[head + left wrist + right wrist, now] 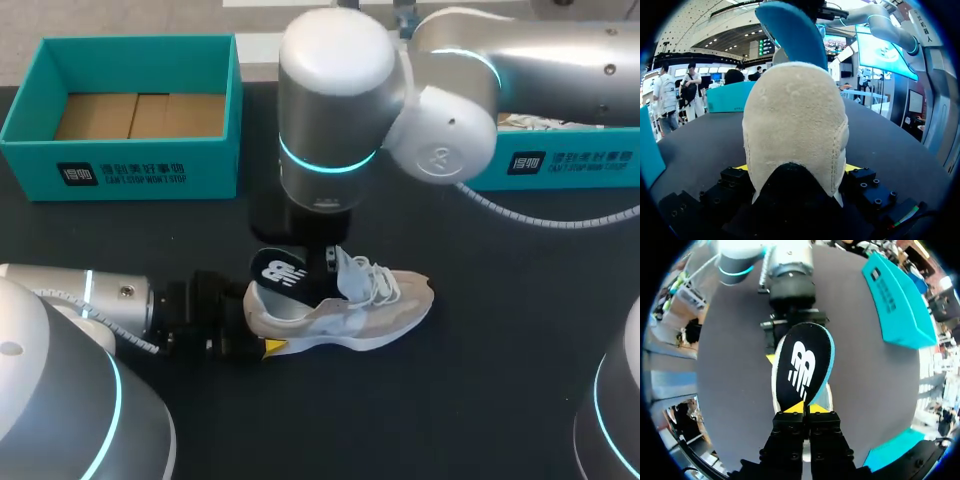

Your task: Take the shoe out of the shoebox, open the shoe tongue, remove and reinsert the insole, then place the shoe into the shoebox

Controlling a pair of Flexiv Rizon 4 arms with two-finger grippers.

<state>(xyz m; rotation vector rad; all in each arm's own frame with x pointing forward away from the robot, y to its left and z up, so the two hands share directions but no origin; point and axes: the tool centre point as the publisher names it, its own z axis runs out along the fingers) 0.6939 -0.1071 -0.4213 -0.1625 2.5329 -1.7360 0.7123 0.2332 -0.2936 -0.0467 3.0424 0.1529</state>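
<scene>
My left gripper (796, 172) is clamped on the heel of the shoe (345, 310), one finger at each side. The shoe rests on its sole on the table (500, 390) (toe toward my right side). My right gripper (804, 409) is pinched closed on the insole (802, 365), which rises partly out of the shoe. The open shoebox (150, 172) stands well apart, far left.

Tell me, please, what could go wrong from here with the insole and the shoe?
The right gripper pinches only the middle of the insole, so it might slip free. The left gripper clamps the shoe by its heel alone; a snagging insole could lift or twist the toe.
</scene>
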